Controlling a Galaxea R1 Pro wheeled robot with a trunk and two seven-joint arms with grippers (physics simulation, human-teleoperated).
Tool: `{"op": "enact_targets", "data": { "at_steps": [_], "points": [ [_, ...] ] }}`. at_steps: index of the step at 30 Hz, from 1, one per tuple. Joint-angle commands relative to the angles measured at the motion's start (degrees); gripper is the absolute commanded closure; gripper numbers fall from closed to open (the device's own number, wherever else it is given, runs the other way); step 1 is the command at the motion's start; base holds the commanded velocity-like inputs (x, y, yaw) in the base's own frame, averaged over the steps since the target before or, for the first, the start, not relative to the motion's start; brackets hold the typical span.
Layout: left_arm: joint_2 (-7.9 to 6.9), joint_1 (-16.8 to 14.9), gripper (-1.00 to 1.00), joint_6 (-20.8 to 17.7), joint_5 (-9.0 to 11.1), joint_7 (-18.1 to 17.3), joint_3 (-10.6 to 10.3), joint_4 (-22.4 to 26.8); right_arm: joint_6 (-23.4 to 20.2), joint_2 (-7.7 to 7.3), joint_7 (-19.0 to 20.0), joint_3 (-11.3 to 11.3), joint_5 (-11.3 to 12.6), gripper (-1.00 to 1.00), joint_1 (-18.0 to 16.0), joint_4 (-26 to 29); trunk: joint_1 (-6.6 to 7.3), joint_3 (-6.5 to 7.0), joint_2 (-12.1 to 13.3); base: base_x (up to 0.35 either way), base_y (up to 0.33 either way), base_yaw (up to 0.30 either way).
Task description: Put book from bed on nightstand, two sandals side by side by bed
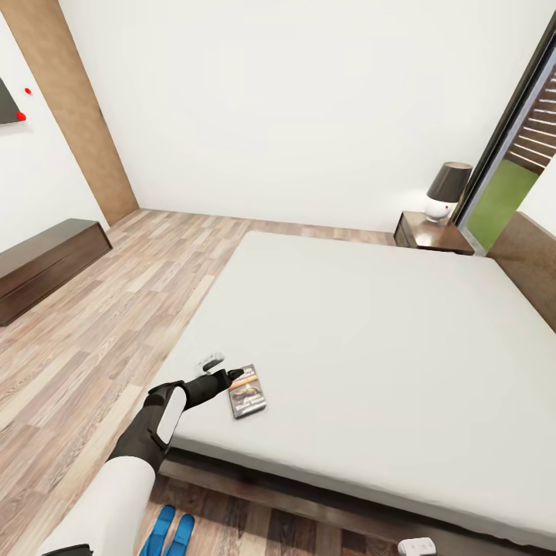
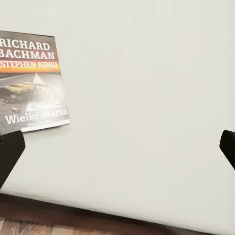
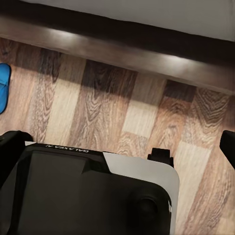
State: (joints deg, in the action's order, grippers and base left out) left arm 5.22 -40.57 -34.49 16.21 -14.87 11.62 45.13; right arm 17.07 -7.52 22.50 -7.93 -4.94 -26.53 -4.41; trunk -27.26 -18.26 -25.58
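The big bed [image 1: 371, 324] fills the middle and right of the head view, its pale mattress bare except for the book [image 1: 247, 391], which lies flat near the lower left corner of the mattress, close to the foot edge; the left gripper [image 1: 224, 376] reaches in from the lower left of the frame on its black wrist and white sleeve, its dark fingertips just beside the book's near edge, and from here I cannot tell whether they touch it; in the left wrist view the book [image 2: 32, 83] sits at the upper left with its white lettering plain to read, while the two black fingertips [image 2: 10, 152] stand at the far sides of the frame, spread wide with nothing between them but mattress; the bed's dark frame runs along the bottom of that picture. The nightstand [image 1: 431, 232] stands at the upper right, beside the head of the bed, with a dark-shaded lamp [image 1: 446, 189] on it and the window [image 1: 510, 162] just past it; a long low cabinet [image 1: 46, 262] sits against the left wall. The two sandals [image 1: 168, 534] lie together on the plank floor [image 1: 108, 309] at the bottom left, below the foot of the bed; the right wrist view catches one blue sandal [image 3: 4, 85] at its left edge, the robot's dark base [image 3: 88, 196] below, and the right gripper's fingertips [image 3: 12, 152] wide apart, holding nothing.
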Motion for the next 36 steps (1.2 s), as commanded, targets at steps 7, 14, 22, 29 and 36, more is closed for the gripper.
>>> {"op": "enact_targets", "data": {
  "at_steps": [7, 14, 22, 29, 36],
  "points": [
    [0.06, -0.1, -1.0, -0.5, 0.1, -0.2, 0.3, 0.0, 0.4, -0.04, 0.0, -0.4, -0.5, -1.0, -0.1, -0.3, -0.03, -0.1, -0.1, 0.005, -0.004, 0.0],
    [0.05, 0.0, -1.0, -0.5, 0.1, -0.2, 0.3, 0.0, 0.4, -0.04, 0.1, -0.4, -0.6, -1.0, -0.1, -0.3, -0.03, 0.13, -0.1, 0.0, 0.0, -0.159],
    [0.05, -0.1, -1.0, -0.5, 0.1, -0.2, 0.3, 0.0, 0.4, -0.04, 0.1, -0.4, -0.5, -1.0, -0.1, -0.3, -0.03, 0.46, -0.1, 0.0, 0.0, -0.253],
    [0.02, 0.0, -1.0, -0.5, 0.1, -0.2, 0.3, 0.0, 0.4, -0.04, 0.1, -0.4, -0.5, -1.0, -0.1, -0.3, -0.03, 0.71, -0.1, 0.0, 0.0, -0.25],
    [-0.11, 0.0, -1.0, -0.5, 0.2, -0.2, 0.5, 0.1, 0.4, -0.04, 0.0, -0.4, -0.5, -1.0, -0.1, -0.3, -0.03, 0.74, -0.1, 0.029, 0.0, -0.039]
  ]
}}
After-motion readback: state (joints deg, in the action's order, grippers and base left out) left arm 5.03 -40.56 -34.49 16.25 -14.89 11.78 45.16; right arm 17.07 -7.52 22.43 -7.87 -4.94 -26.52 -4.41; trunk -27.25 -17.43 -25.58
